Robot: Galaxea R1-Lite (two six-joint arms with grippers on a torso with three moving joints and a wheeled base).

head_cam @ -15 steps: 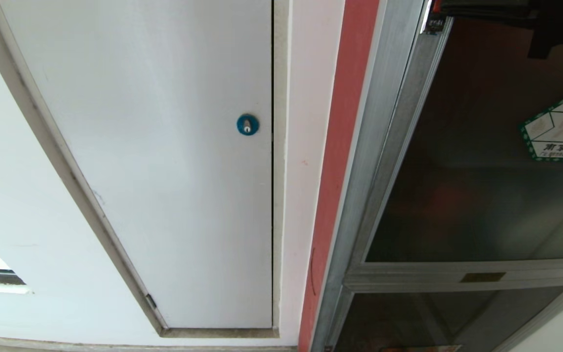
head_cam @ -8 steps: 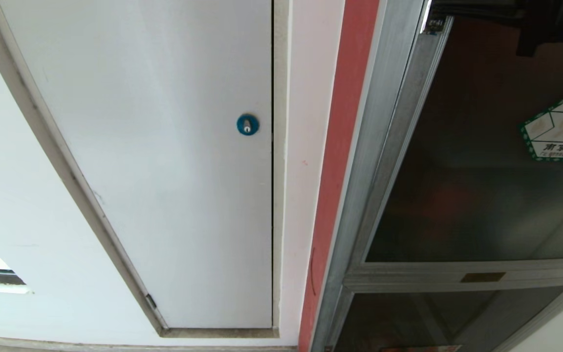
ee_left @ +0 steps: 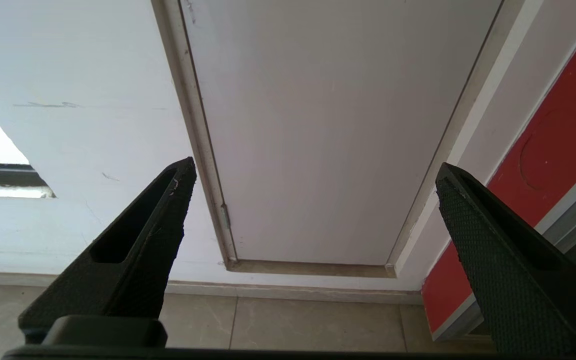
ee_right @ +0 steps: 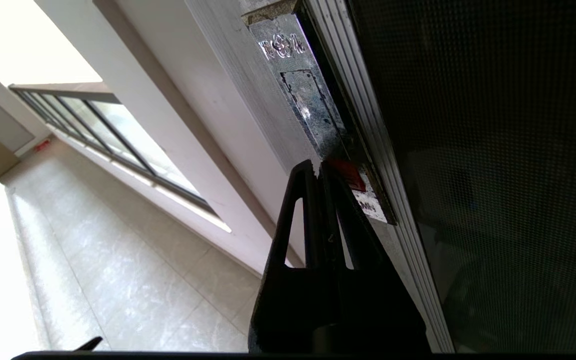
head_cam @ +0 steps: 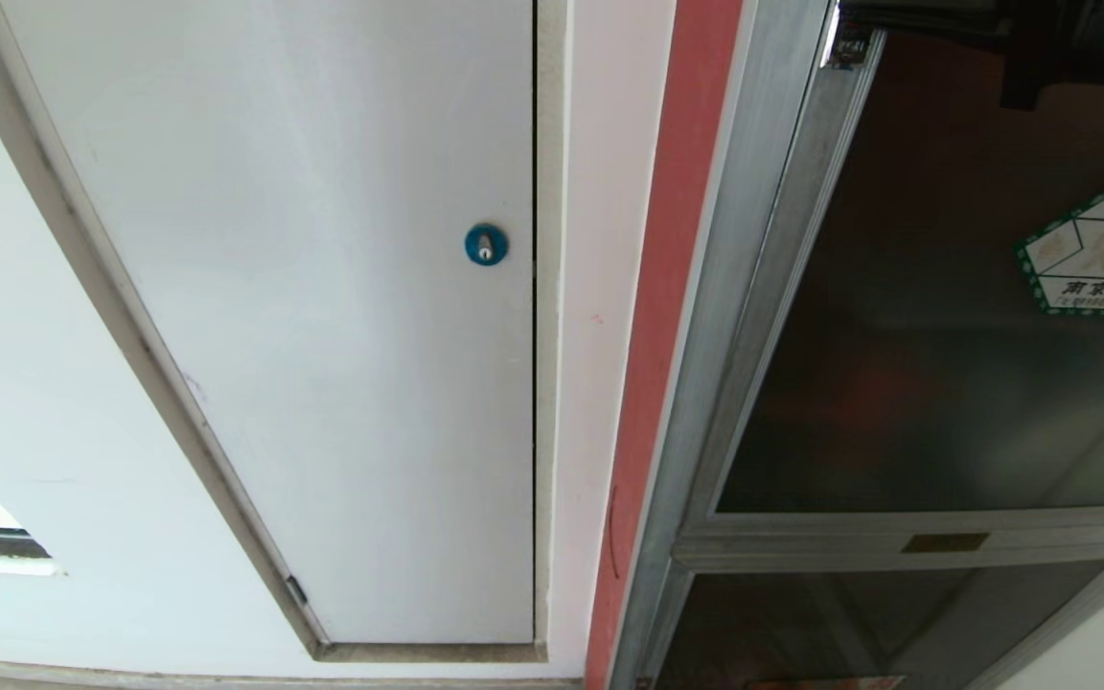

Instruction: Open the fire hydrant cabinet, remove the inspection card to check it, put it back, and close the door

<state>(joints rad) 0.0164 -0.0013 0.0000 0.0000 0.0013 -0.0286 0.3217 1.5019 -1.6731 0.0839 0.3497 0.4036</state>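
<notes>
White hallway wall, tiled floor (ee_left: pixel 288 325) below. Left end effector (ee_left: pixel 313 210) hangs spread wide, idle, facing the white panel (head_cam: pixel 322 316). Right end effector (ee_right: pixel 318 172) is pinched shut, tips at the red latch (ee_right: pixel 348 175) on the door (head_cam: pixel 945 364) frame's edge. Looks like the opening step; next it'd need to hook and pull outward.

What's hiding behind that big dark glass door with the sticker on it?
Through the dark glass door only a blurry reddish patch shows, so what is inside the fire hydrant cabinet cannot be made out. The green-edged sticker covers a bit more.
</notes>
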